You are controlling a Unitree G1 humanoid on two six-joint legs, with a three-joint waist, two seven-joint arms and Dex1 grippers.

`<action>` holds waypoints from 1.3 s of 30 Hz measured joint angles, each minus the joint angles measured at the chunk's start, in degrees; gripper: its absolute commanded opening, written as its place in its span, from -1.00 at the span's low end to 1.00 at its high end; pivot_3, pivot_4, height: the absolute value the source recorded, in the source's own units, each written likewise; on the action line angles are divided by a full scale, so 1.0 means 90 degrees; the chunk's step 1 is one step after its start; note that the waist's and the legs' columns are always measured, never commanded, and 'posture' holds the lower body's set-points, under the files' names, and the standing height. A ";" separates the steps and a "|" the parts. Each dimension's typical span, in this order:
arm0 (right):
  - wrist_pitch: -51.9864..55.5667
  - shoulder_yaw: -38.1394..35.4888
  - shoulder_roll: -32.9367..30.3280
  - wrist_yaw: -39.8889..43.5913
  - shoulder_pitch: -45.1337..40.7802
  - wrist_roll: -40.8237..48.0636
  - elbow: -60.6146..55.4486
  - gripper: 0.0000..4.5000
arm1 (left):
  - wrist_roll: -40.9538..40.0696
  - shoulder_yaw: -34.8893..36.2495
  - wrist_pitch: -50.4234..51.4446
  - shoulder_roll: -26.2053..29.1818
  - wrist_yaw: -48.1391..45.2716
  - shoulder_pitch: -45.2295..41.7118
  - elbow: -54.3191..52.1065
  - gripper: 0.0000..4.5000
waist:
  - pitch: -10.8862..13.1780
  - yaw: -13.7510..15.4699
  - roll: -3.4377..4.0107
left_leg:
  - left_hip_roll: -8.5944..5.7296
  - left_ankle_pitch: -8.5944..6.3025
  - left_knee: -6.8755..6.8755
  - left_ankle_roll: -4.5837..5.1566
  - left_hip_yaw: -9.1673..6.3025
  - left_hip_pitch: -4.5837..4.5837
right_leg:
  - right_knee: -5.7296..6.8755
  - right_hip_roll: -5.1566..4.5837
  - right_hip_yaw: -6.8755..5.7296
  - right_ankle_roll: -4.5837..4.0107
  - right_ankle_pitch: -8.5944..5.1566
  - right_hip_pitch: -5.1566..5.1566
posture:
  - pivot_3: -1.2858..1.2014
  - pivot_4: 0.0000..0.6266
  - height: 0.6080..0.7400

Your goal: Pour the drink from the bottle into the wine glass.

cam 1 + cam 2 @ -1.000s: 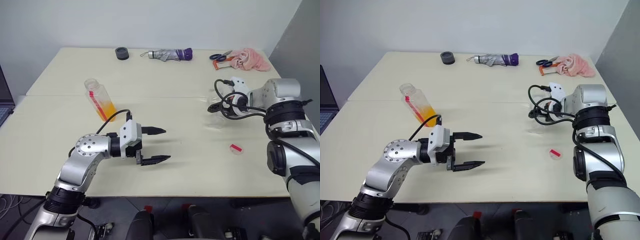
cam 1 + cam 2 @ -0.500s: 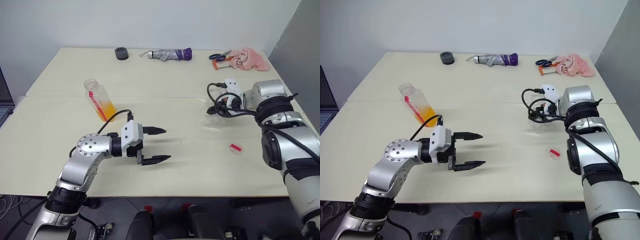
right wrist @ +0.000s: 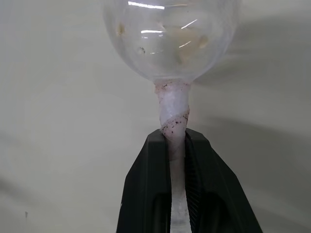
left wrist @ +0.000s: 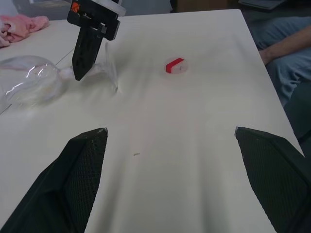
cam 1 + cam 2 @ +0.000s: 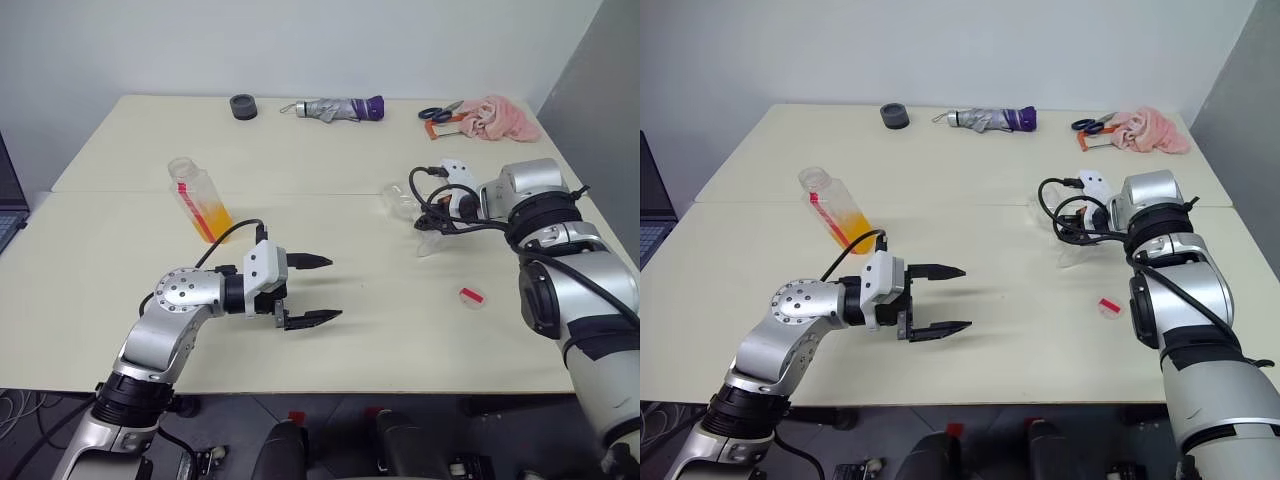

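The wine glass (image 5: pixel 400 200) is tipped on its side low over the right of the table, with its bowl (image 4: pixel 29 87) pointing left and its foot (image 4: pixel 109 73) towards me. My right gripper (image 3: pixel 174 133) is shut on its thin stem (image 3: pixel 172 104); in the eye views cables partly hide this gripper (image 5: pixel 432 215). The bottle (image 5: pixel 200 200), uncapped and holding the orange drink (image 5: pixel 214 218), stands at the left. My left gripper (image 5: pixel 330 290) hovers open at mid table, to the right of the bottle, holding nothing.
A small red cap (image 5: pixel 471 295) lies near the right front. Along the far edge are a black ring (image 5: pixel 243 105), a folded umbrella (image 5: pixel 335 108), scissors (image 5: pixel 440 115) and a pink cloth (image 5: pixel 495 115). A person's legs (image 4: pixel 284 48) are beside the table.
My right gripper has shut on the wine glass stem, and the glass bowl has swung out to the left. The left arm and the bottle have not moved.
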 measured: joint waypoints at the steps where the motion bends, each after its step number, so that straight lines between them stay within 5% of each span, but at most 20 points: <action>1: -0.0002 -0.0126 0.0004 -0.0086 0.0000 0.0043 -0.0020 -0.96 | -0.0009 0.0015 0.0024 0.0001 0.0023 0.0000 0.0000 1.00 | 0.0000 0.0000 0.0000 | 0.0000 0.0000 0.0000 0.0000 0.0000 0.0000 | 0.0001 0.0000 0.0000 0.0000 0.0000 0.0000 | 0.03 -0.52 1.00; 9: -0.1326 -0.1291 0.0722 -0.1037 0.0418 0.0643 -0.0969 -0.96 | -0.0412 0.0515 0.0610 0.0010 0.0341 -0.0015 0.0026 1.00 | 0.0001 -0.0026 0.0002 | 0.0006 0.0000 -0.0001 0.0000 -0.0005 0.0000 | 0.0004 0.0001 -0.0003 0.0000 0.0000 -0.0002 | 0.03 -0.52 1.00; 18: -0.2566 -0.1468 0.1390 -0.1995 0.1487 0.0741 -0.1785 -0.96 | -0.1012 0.1314 0.1420 0.0064 0.0728 -0.0180 0.0207 1.00 | 0.0003 -0.0015 0.0005 | 0.0010 0.0001 0.0004 -0.0001 -0.0006 -0.0005 | 0.0006 -0.0015 -0.0003 0.0001 0.0000 -0.0002 | 0.03 -0.52 1.00; 25: -0.2824 -0.1443 0.1811 -0.2421 0.2814 0.0818 -0.3683 -0.96 | -0.1590 0.1781 0.2050 0.0106 0.1048 -0.0109 0.0086 1.00 | 0.0003 -0.0015 0.0005 | 0.0014 0.0001 0.0001 -0.0002 -0.0009 -0.0003 | 0.0007 -0.0014 -0.0004 0.0001 0.0000 -0.0002 | 0.03 -0.52 1.00; 39: -0.3845 -0.0592 0.2171 -0.2776 0.5038 0.0499 -0.6213 -0.96 | -0.1196 0.1637 0.1906 0.0948 0.0613 0.0803 -0.0193 1.00 | 0.0002 -0.0006 0.0004 | 0.0011 0.0001 0.0001 -0.0003 -0.0009 0.0007 | 0.0005 -0.0007 -0.0003 0.0001 -0.0002 0.0006 | 0.03 -0.52 1.00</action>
